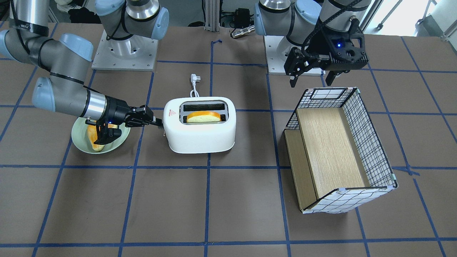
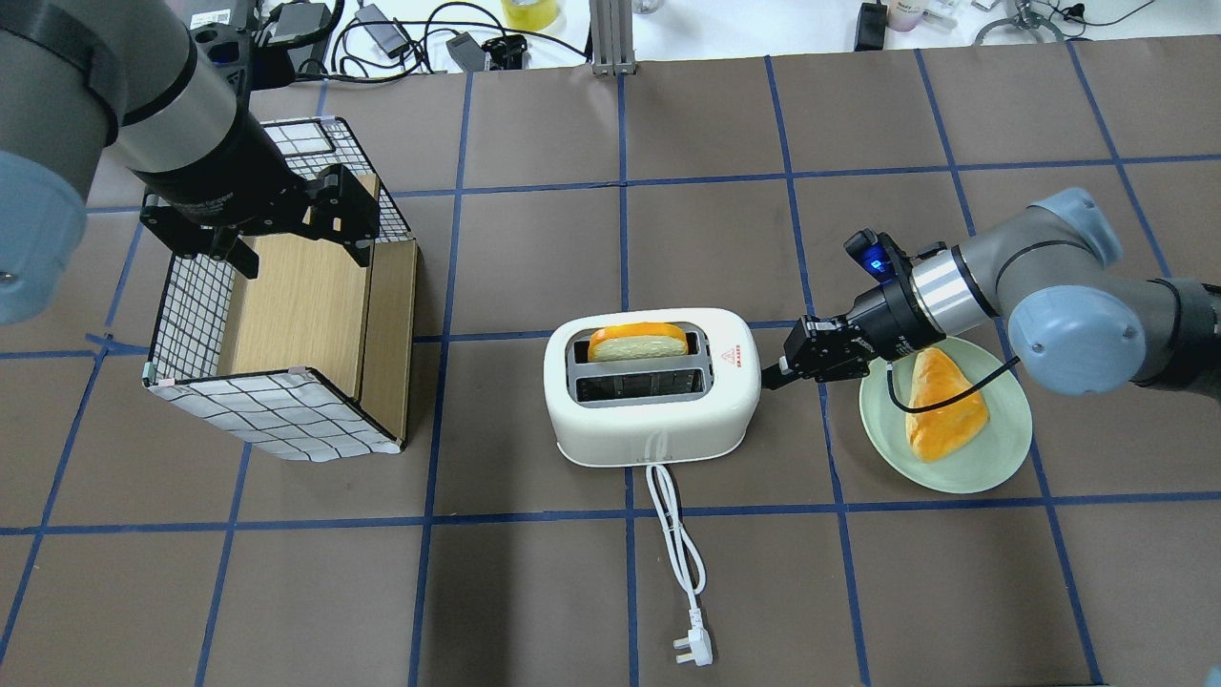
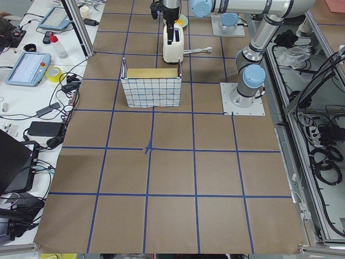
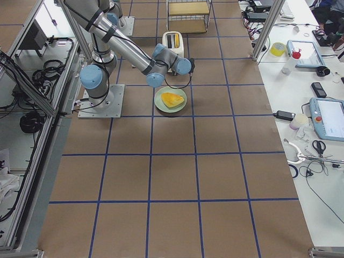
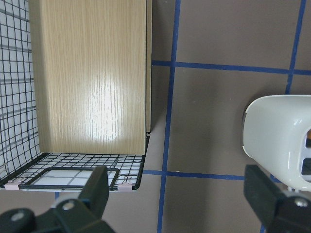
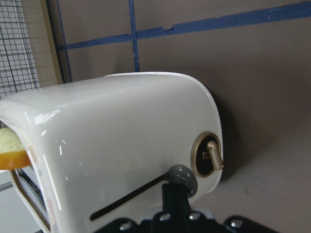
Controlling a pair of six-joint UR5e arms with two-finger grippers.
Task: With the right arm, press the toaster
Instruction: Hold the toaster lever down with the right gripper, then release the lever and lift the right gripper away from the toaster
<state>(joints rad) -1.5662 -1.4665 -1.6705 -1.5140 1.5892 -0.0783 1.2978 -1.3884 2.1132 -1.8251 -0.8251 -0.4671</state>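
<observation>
While at one toaster [image 2: 651, 425], one pincer [image 2: 769, 378].

Entry: I read this as a robotics lab; left arm [image 3: 262, 32] and right arm [image 4: 129, 52] bolted on steel plates [image 3: 243, 103] to a table [image 3: 172, 178] gridded with blue tape [image 3: 152, 129]; aluminium frame posts [image 3: 79, 29]; side benches [image 4: 279, 80] carry teach pendants [image 4: 329, 119], a tape roll [image 4: 278, 49], loose cables [image 3: 51, 110].

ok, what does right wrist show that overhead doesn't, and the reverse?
Right wrist only: the end face of the toaster, with the lever knob in its slot and a dial beside it.
Overhead only: cord and plug, plate with bread, left gripper open above the checked box.
Both: toaster, slice in one slot, right gripper at the lever end, some box mesh.
</observation>
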